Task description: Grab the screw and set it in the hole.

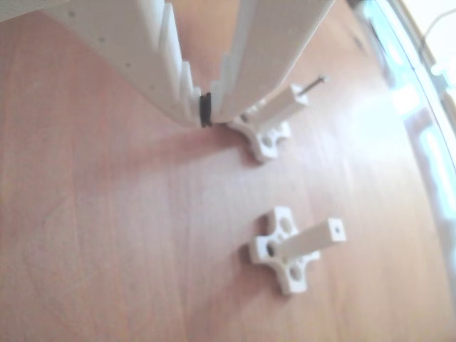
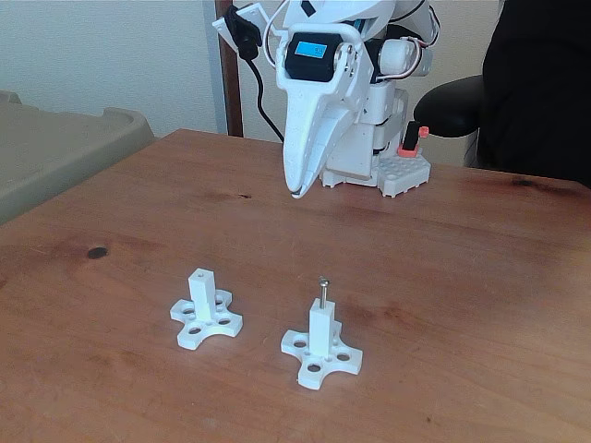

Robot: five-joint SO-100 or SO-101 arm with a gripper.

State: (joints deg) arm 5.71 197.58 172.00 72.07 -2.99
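- The pincer (image 2: 295, 192) hangs in the air above the far middle of the table (image 2: 480, 277) in the fixed view, its white fingers (image 2: 309, 129) tapering down to a point.
- In the other view the fingertips (image 1: 187, 107) sit pressed together, with only a small dark piece (image 1: 206, 108) showing between them at the tip, and nothing is pinched.
- The screw (image 2: 323, 290) stands upright out of the top of the right-hand post (image 2: 321, 328) in the fixed view, thin and dark, with its small round head up top.
- The other view shows that screw (image 1: 313, 85) poking out of the tip of the farther post (image 1: 281, 108), just beside the fingertips in the picture.
- The hole (image 1: 337, 230) on the second post is in plain sight in the other view, a tiny dark dot centred on the square tip, with nothing in it.
- That second post (image 2: 201, 293) stands to the left in the fixed view, on its cross-shaped base (image 2: 205, 325) with round holes through the lobes.
- The two posts stand near each other on the near half of the table, both well apart from the pincer.
- At the far side sits the white arm base (image 2: 369, 148), with a small red piece (image 2: 411, 140) beside it.
- A dark spot (image 2: 96, 252) marks the wood off to the left.
- A person's dark sleeve (image 2: 545, 83) fills the far right corner.
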